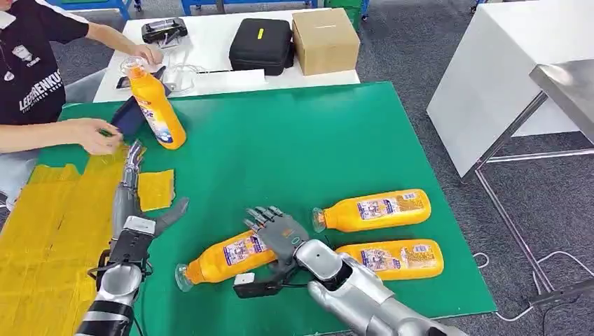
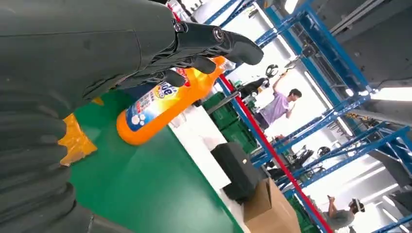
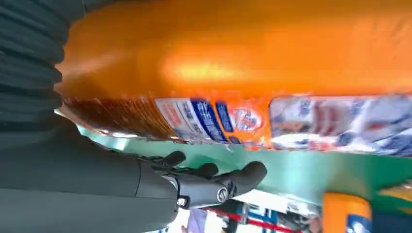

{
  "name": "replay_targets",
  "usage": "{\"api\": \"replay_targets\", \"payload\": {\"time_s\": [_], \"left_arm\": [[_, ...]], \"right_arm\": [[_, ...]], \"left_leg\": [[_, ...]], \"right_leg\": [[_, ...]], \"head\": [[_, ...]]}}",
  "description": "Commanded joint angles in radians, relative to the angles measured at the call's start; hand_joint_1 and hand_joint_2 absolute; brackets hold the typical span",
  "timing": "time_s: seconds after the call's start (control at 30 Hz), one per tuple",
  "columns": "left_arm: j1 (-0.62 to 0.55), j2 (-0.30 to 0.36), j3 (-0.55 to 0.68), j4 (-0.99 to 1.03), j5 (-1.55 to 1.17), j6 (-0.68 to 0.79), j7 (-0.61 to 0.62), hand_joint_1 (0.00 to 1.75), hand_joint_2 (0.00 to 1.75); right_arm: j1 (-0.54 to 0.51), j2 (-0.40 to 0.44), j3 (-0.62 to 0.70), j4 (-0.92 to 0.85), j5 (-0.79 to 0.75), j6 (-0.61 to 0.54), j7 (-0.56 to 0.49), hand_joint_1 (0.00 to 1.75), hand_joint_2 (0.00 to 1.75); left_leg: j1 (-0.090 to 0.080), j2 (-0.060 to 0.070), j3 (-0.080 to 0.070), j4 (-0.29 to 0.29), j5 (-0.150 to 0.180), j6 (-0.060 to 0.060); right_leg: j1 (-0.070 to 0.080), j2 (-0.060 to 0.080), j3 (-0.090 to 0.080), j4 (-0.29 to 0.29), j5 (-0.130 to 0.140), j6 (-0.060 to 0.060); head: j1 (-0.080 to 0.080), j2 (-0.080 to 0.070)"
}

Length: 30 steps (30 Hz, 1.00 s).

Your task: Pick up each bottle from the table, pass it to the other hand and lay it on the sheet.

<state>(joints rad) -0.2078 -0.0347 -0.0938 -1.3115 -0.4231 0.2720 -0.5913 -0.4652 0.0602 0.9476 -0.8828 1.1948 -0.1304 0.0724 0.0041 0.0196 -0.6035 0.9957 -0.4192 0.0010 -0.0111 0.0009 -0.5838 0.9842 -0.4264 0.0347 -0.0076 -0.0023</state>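
Note:
Three orange bottles lie on the green mat: one near the front, one behind it to the right, one at the front right. My right hand hovers at the near bottle's base with fingers spread; up close that bottle lies along the palm and the fingers stay straight. A fourth bottle stands tilted at the back left, a person's hand on the table behind it. My left hand stretches flat toward it, empty; the bottle lies just beyond its fingertips. The yellow sheet covers the left.
The person's other hand rests at the mat's left edge beside a dark blue object. A yellow scrap lies by my left hand. Behind the mat a white table carries a black case and a cardboard box. A steel table stands to the right.

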Motion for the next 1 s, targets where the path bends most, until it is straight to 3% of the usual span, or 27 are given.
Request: {"api": "replay_targets", "payload": {"time_s": [0.03,0.07,0.1,0.27,0.3,0.33,0.4,0.47,0.53,0.67,0.73,0.9,1.0], "left_arm": [[-0.008,-0.010,-0.008,0.017,0.003,-0.007,0.006,0.00,1.75],[-0.011,-0.010,-0.011,0.021,0.004,-0.009,0.006,0.00,1.75],[-0.011,-0.010,-0.011,0.021,0.004,-0.009,0.006,0.00,1.75],[-0.011,-0.012,-0.012,0.022,0.004,-0.010,0.006,0.00,1.75],[-0.011,-0.012,-0.012,0.022,0.004,-0.010,0.006,0.00,1.75],[-0.014,-0.011,-0.013,0.027,0.005,-0.011,0.007,0.00,1.75],[-0.019,-0.012,-0.018,0.036,0.007,-0.013,0.006,0.00,1.75],[-0.018,-0.012,-0.024,0.036,0.011,-0.012,0.005,0.00,1.75],[-0.016,-0.014,-0.027,0.032,0.011,-0.015,0.005,0.00,1.75],[-0.011,-0.018,-0.031,0.020,0.011,-0.014,0.006,0.00,1.75],[-0.004,-0.018,-0.037,0.003,0.009,-0.018,0.010,0.00,1.75],[-0.001,-0.019,-0.038,-0.002,0.009,-0.019,0.012,0.00,1.75],[0.002,-0.012,-0.058,-0.009,0.000,-0.052,0.039,0.00,1.75]], "right_arm": [[-0.066,0.038,-0.012,0.213,-0.001,0.031,0.016,0.10,1.75],[-0.076,0.042,-0.006,0.236,-0.006,0.054,0.005,0.40,1.75],[-0.076,0.042,-0.006,0.236,-0.006,0.054,0.005,0.47,1.75],[-0.078,0.040,-0.007,0.238,-0.007,0.054,0.000,0.47,1.75],[-0.078,0.040,-0.007,0.238,-0.007,0.054,0.000,0.79,1.75],[-0.086,0.042,0.005,0.254,-0.006,0.076,-0.014,1.34,1.75],[-0.096,0.043,0.014,0.264,-0.014,0.083,-0.040,1.54,1.75],[-0.095,0.047,0.007,0.260,-0.027,0.045,-0.045,1.55,1.75],[-0.089,0.047,0.001,0.239,-0.032,0.024,-0.040,1.75,1.75],[-0.069,0.042,-0.023,0.195,-0.042,-0.026,-0.034,1.75,1.75],[-0.030,0.041,-0.075,0.136,-0.063,-0.112,-0.023,1.75,1.75],[-0.025,0.040,-0.078,0.127,-0.063,-0.109,-0.023,1.75,1.75],[0.042,0.050,-0.180,0.031,-0.126,-0.230,-0.040,1.75,1.75]], "left_leg": [[0.001,-0.004,0.003,0.000,0.000,0.000],[0.001,-0.004,0.003,0.000,-0.001,0.000],[0.000,-0.003,0.003,0.000,0.000,0.000],[0.001,-0.004,0.006,0.000,0.000,0.000],[0.000,-0.004,0.006,0.000,0.000,0.000],[0.001,-0.004,0.006,0.000,0.000,0.000],[0.000,-0.004,0.006,-0.001,0.000,0.000],[0.001,-0.004,0.007,0.000,0.000,0.000],[0.001,-0.005,0.008,-0.001,0.000,0.000],[0.001,-0.004,0.008,0.000,0.000,0.000],[0.001,-0.005,0.008,0.000,-0.001,0.000],[0.001,-0.005,0.007,0.001,-0.001,0.000],[0.001,-0.004,0.005,0.000,-0.001,0.000]], "right_leg": [[0.001,-0.002,0.004,-0.001,0.000,-0.001],[0.001,-0.002,0.005,-0.001,-0.001,-0.001],[0.000,-0.001,0.003,-0.001,0.000,-0.001],[0.001,-0.003,0.007,-0.002,0.000,-0.001],[0.000,-0.003,0.007,-0.001,0.000,-0.001],[0.001,-0.003,0.007,-0.001,0.000,-0.001],[0.000,-0.003,0.007,-0.001,0.000,-0.001],[0.001,-0.003,0.008,-0.002,0.000,-0.001],[0.001,-0.003,0.010,-0.002,0.000,-0.001],[0.001,-0.003,0.009,-0.002,-0.001,-0.001],[0.002,-0.003,0.010,-0.002,-0.001,-0.001],[0.001,-0.003,0.009,-0.001,-0.002,-0.001],[0.001,-0.002,0.007,-0.001,-0.001,-0.001]], "head": [[0.000,0.000],[0.000,0.000],[0.000,0.000],[0.000,0.000],[0.000,0.000],[0.000,0.000],[0.000,0.000],[0.000,0.000],[0.000,0.000],[0.000,0.000],[0.000,0.000],[0.000,0.000],[0.000,0.000]]}}
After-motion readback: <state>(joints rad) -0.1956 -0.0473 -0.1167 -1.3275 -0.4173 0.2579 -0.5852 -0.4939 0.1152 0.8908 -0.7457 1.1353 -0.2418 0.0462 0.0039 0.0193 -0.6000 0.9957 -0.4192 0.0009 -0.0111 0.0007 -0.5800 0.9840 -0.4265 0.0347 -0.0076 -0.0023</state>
